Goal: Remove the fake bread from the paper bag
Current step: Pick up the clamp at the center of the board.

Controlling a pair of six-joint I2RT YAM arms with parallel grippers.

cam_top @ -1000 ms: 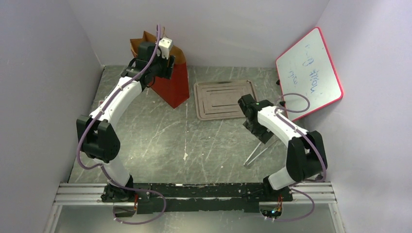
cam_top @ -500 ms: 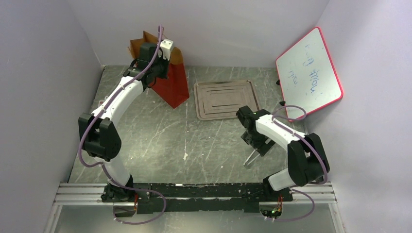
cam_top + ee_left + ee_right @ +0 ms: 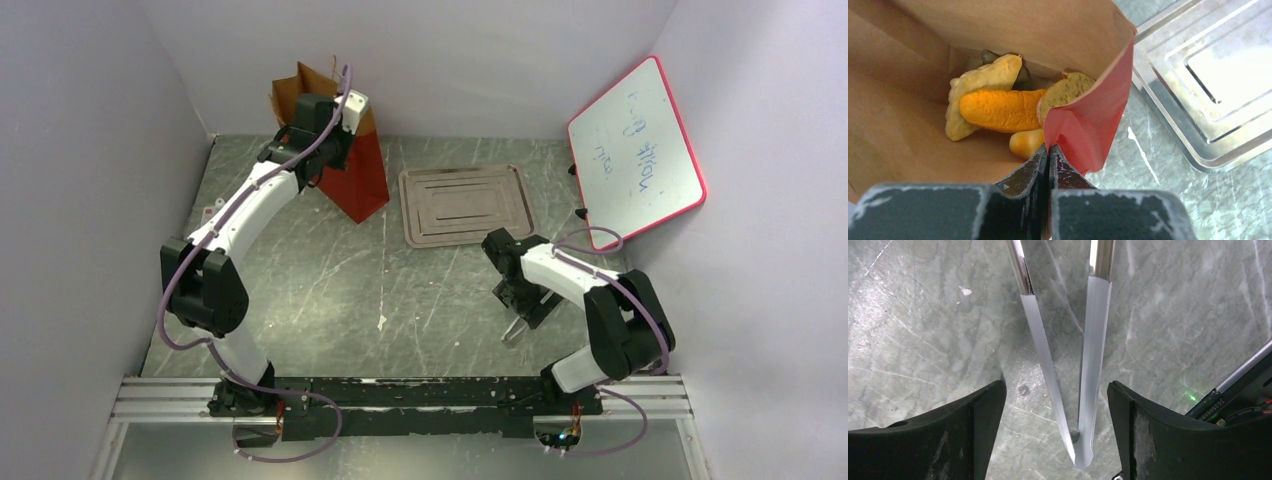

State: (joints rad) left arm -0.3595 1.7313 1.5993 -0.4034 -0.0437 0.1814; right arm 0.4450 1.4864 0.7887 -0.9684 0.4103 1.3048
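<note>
A scratched grey-green counter [image 3: 300, 290] sits boxed in by pale lilac walls [image 3: 450, 60]. At its far left, the left tool [image 3: 1048, 150] is clamped on the rim of the red paper bag [image 3: 1088, 120], with the fake bread [image 3: 998, 107] inside. The right tool [image 3: 1055, 387] stands apart, straddling metal tongs [image 3: 1093, 340] lying on the counter.

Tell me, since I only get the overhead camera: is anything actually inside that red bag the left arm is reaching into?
Observer: Yes. The left wrist camera looks into the paper bag, and the fake bread lies at its bottom.
Visitor: Is the claw holding a piece?
Observer: No. The left gripper is shut on the paper bag's red rim, not on bread.
Visitor: What are the metal sticks under the right arm?
Observer: Tongs, lying on the table. The right gripper is open around their joined end, with a gap on both sides.
</note>
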